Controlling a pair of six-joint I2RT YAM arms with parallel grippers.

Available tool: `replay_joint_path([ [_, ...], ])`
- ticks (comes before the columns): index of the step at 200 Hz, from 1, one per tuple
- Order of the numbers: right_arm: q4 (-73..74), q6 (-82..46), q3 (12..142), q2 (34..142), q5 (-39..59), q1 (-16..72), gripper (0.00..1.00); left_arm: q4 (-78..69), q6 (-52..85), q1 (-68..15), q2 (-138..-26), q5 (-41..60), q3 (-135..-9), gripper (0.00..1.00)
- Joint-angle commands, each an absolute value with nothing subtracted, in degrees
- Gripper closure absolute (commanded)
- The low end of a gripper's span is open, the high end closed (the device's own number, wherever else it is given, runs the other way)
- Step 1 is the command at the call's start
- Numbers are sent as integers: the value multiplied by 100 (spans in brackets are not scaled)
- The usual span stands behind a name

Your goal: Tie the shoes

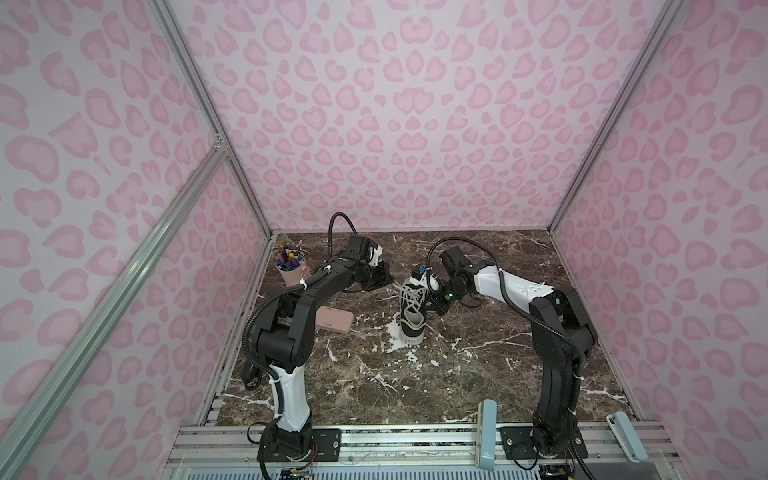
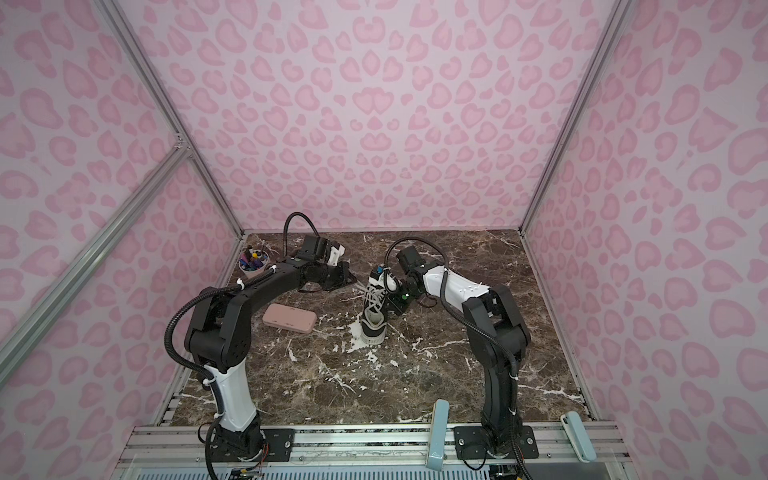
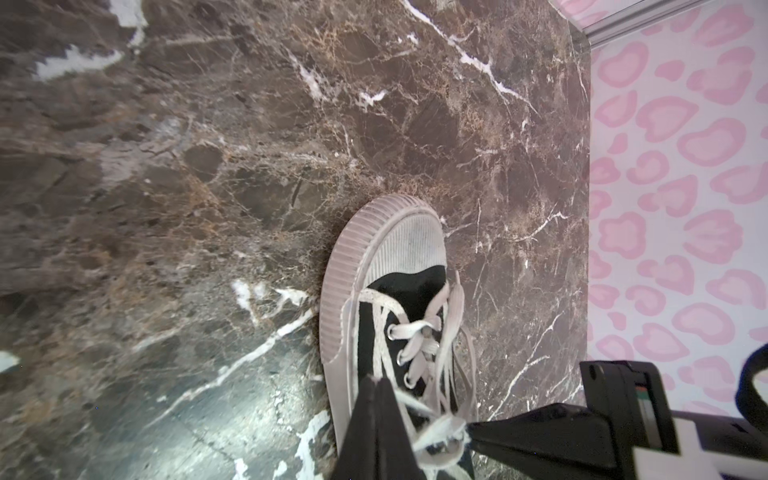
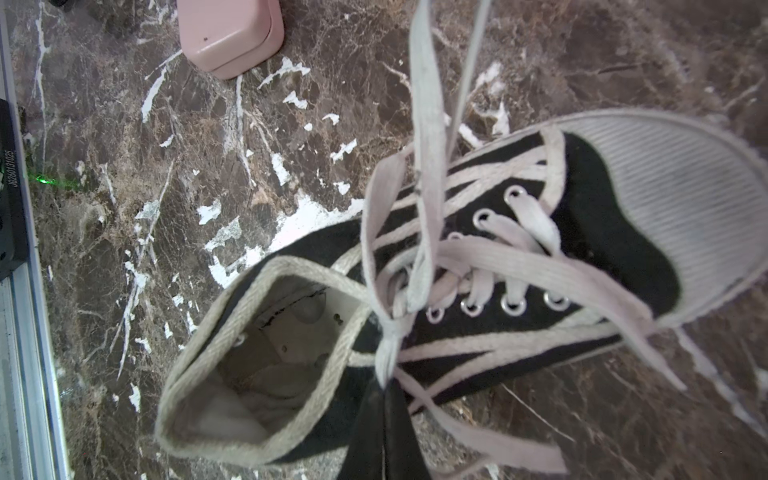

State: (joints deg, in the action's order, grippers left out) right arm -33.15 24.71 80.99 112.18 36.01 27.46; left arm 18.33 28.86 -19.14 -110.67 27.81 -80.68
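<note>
L gripper [image 3: 376,384]: clenched on one strand of the laces [image 4: 428,166], beside the toe end of the sneaker [image 1: 411,316]. R gripper [image 4: 384,388]: pinching a strand at the sneaker's top eyelets. Sneaker on marble tabletop [image 1: 478,374], pink case [image 2: 289,323] near its L-arm side. Step, prob.: cinching a knot; next needs even, opposed pull w/o dragging sneaker. Bow loops: blurred, cannot tell; grip points partly hidden.

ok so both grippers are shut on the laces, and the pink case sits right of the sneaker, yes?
No. The pink case lies left of the sneaker, as both top views show. The left gripper and right gripper are shut on the laces.
</note>
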Motion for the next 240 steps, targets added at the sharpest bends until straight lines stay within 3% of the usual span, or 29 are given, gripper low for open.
replay_joint_path([
  [1,-3436,2522,8031,11200,3569,2742,100,2040,2636,-1897,-10960,2257,-8145,96],
  [205,-3533,2522,7877,11232,3599,2680,100,2339,2408,-1724,-11048,1969,-8191,96],
  [240,-3535,2476,7919,11232,3771,2685,100,2185,2391,-1746,-11073,2482,-8178,96],
])
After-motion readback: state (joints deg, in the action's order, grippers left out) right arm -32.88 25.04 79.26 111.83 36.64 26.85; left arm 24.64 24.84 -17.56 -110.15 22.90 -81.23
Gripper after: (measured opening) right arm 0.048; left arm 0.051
